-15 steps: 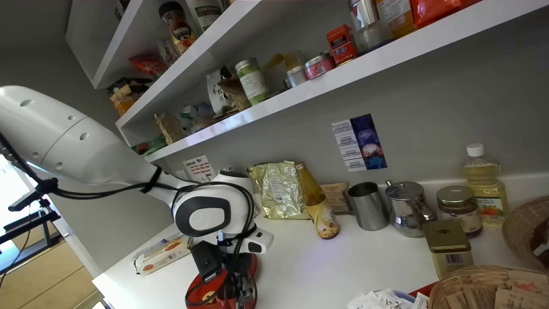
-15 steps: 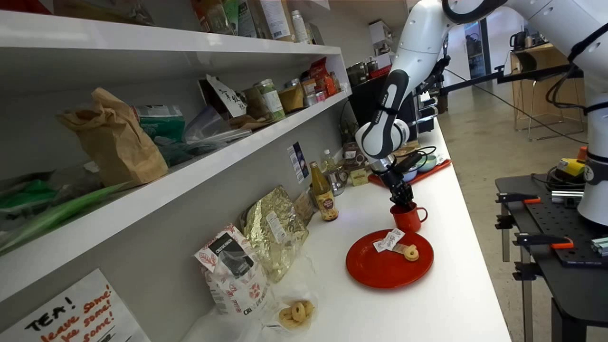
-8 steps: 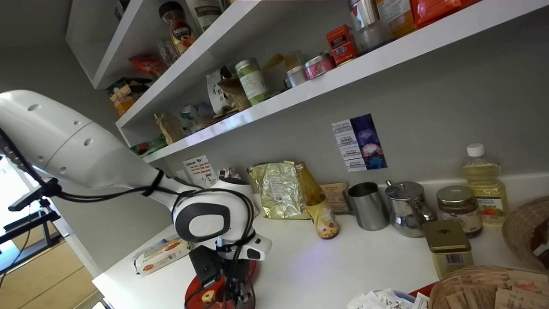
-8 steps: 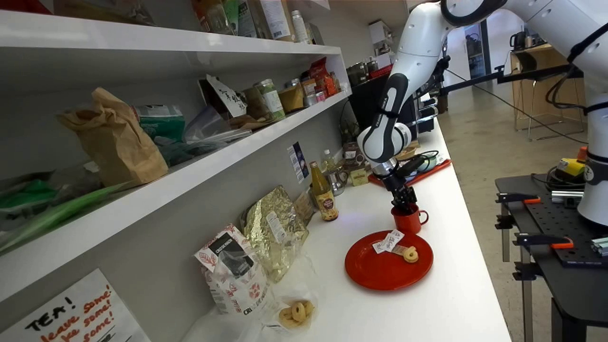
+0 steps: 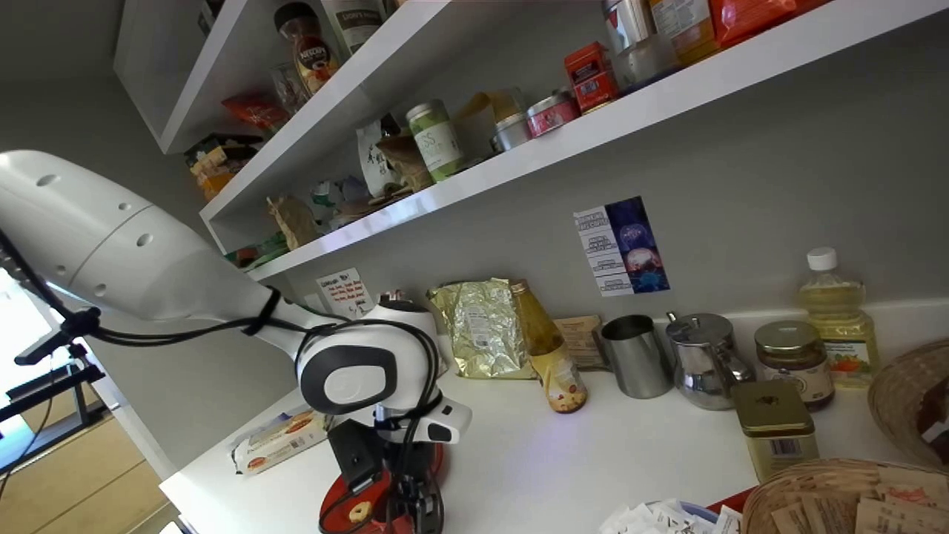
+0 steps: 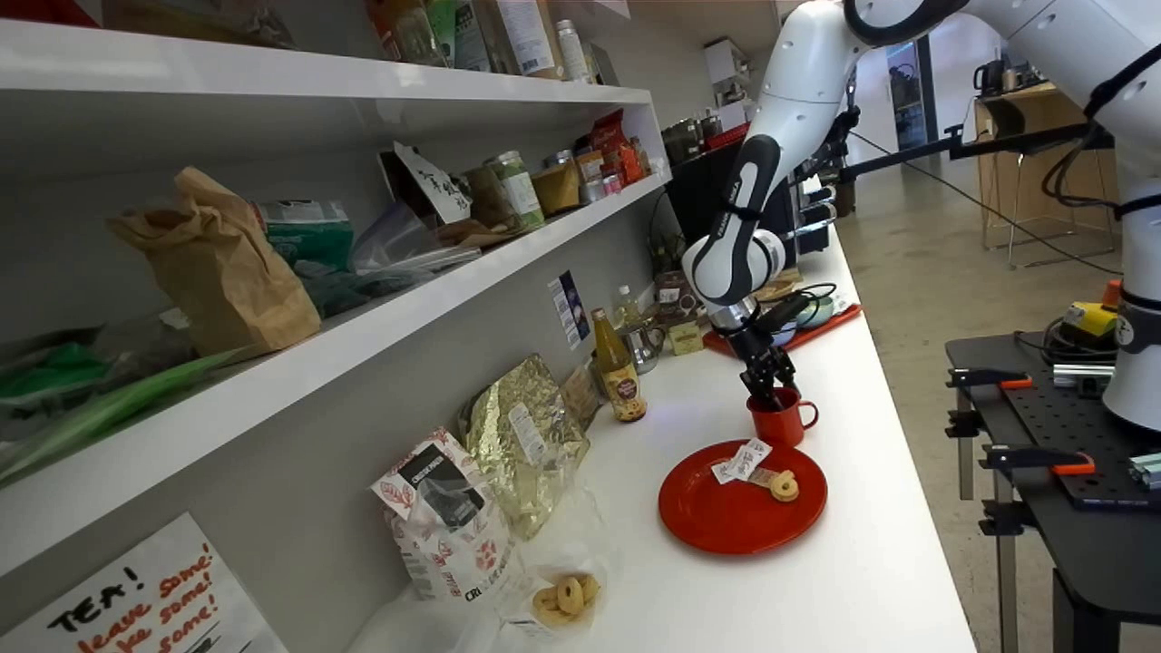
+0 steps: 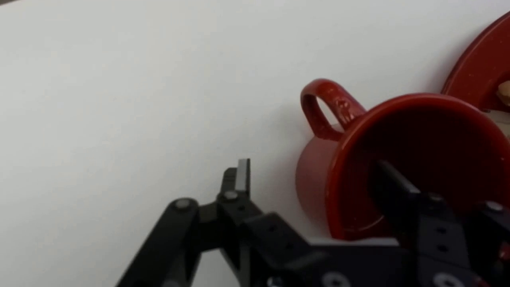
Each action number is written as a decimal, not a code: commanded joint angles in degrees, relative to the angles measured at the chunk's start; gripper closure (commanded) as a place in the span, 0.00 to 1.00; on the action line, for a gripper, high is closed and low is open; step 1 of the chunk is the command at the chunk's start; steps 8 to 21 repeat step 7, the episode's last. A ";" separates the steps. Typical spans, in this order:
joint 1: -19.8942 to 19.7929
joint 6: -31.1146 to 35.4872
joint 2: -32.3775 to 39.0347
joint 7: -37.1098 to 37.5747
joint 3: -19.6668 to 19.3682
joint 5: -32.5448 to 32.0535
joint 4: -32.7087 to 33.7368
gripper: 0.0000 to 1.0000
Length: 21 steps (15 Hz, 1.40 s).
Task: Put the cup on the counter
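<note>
Red mug (image 7: 430, 143), wrist view: appears to sit on the white counter (image 7: 139, 99); gripper (image 7: 312, 167) spread wide, one finger (image 7: 394, 195) inside the mug, other outside, clear of its wall. In an exterior view: mug stands upright just beside red plate (image 6: 726, 521), touching or not unclear. In an exterior view: hard to make out behind robot arm (image 5: 200, 274). Placing looks done; left, probably: lift finger out, retreat.

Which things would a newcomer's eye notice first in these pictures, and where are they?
Probably the glossy red plate, lying on the white counter, and the red cup standing just behind it in an exterior view. Next comes the black gripper, open, with one finger inside the cup and the other outside. The shiny gold bag by the grey wall may follow.
</note>
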 commanded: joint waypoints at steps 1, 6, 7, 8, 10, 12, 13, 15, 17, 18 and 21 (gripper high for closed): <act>-0.38 1.39 -4.11 -1.30 -0.53 0.79 -2.85 0.00; 0.10 0.09 -2.25 -0.16 -0.86 0.21 -0.68 0.00; 0.13 0.09 -2.13 -0.16 -0.85 0.21 -0.68 0.00; 0.13 0.09 -2.13 -0.16 -0.85 0.21 -0.68 0.00; 0.13 0.09 -2.13 -0.16 -0.85 0.21 -0.68 0.00; 0.13 0.09 -2.13 -0.16 -0.85 0.21 -0.68 0.00; 0.13 0.09 -2.13 -0.16 -0.85 0.21 -0.68 0.00; 0.13 0.09 -2.13 -0.16 -0.85 0.21 -0.68 0.00; 0.13 0.09 -2.13 -0.16 -0.85 0.21 -0.68 0.00; 0.13 0.09 -2.13 -0.16 -0.85 0.21 -0.68 0.00; 0.13 0.09 -2.13 -0.16 -0.85 0.21 -0.68 0.00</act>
